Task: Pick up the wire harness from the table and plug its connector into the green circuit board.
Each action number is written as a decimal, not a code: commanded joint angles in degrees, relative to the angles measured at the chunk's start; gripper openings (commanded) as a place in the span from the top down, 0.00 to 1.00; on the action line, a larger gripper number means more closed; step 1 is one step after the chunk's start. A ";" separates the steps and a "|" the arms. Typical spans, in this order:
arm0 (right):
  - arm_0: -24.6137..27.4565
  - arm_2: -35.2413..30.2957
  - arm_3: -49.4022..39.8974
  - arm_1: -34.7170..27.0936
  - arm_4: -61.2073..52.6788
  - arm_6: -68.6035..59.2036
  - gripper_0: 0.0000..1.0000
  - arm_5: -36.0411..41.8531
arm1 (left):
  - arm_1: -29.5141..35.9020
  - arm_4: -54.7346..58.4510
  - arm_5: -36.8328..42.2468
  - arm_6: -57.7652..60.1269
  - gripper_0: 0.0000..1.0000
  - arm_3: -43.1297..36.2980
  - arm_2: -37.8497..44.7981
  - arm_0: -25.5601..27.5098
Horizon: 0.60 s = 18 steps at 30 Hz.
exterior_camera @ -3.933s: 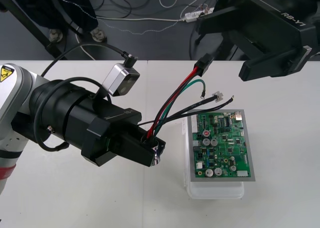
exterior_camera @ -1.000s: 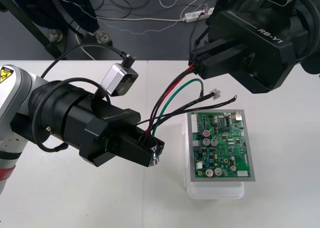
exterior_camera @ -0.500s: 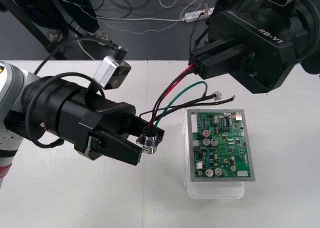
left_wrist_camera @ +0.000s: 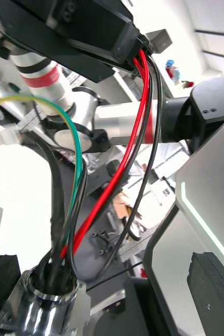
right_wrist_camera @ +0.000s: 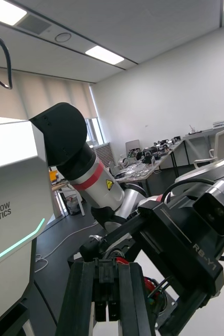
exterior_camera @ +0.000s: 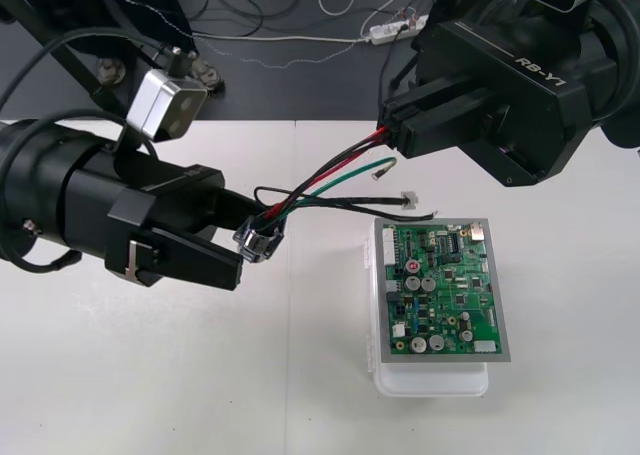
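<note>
Two tools work above the bench (exterior_camera: 150, 375). R tool (exterior_camera: 402, 123), far right, is clamped on the harness (exterior_camera: 310, 188) plug (right_wrist_camera: 106, 291). L tool (exterior_camera: 241, 238), at left, is spread wide w/ the metal socket (exterior_camera: 260, 241) btwn its fingers, contact unclear. Wires hang mid-air, left of the green board (exterior_camera: 440, 290) on its white base (exterior_camera: 430, 380).
</note>
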 commanded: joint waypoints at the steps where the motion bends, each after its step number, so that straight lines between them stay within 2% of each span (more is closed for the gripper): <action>1: -1.71 0.71 -0.34 -0.12 -0.94 2.64 1.00 -0.30 | 4.43 -0.18 -1.34 -1.72 0.07 -1.94 3.57 -1.37; 4: -1.54 0.71 -0.34 -0.12 -0.94 2.73 1.00 -0.30 | 6.46 -0.27 -1.16 -1.89 0.07 -1.94 4.62 -1.89; 10: -1.18 0.71 -0.34 -0.56 -0.94 2.73 1.00 -0.30 | 10.85 0.17 4.20 -2.86 0.07 -2.47 5.50 -3.04; 18: 0.05 0.71 -0.34 -3.11 -0.15 3.87 1.00 -0.30 | 16.30 0.96 16.07 -4.09 0.07 -6.86 5.50 -3.13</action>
